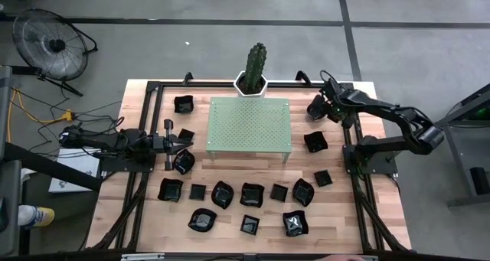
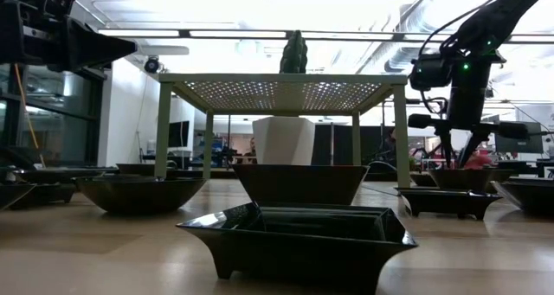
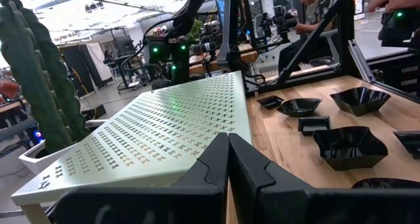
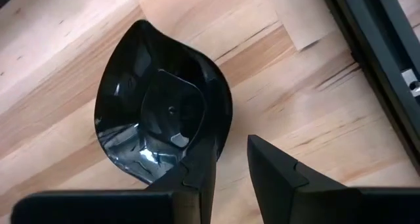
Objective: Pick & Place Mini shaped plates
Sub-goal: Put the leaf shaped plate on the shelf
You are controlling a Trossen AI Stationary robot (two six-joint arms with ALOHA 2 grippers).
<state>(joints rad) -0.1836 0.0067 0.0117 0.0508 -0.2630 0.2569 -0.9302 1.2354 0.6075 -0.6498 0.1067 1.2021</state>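
**Lining up a rim pinch on a slick dish, still on the wood**

The right gripper (image 4: pixel 226 168) has its two dark fingers parted around the rim of a glossy black leaf-shaped mini plate (image 4: pixel 161 112), one finger inside the bowl, the other outside. The plate rests on the pale wooden table (image 4: pixel 315 112), near the far right corner beside the black metal frame rail (image 4: pixel 374 33). The grip will take only a narrow edge of a shiny surface, so I judge the plate could pivot or slide out if the arm swings fast. The pale green perforated stand (image 1: pixel 249 123) lies well apart; a low carry might clip its edge. The left gripper (image 3: pixel 228 178), fingers pressed together and empty, waits by the stand's other side, where other black mini plates (image 1: pixel 222 194) lie scattered.
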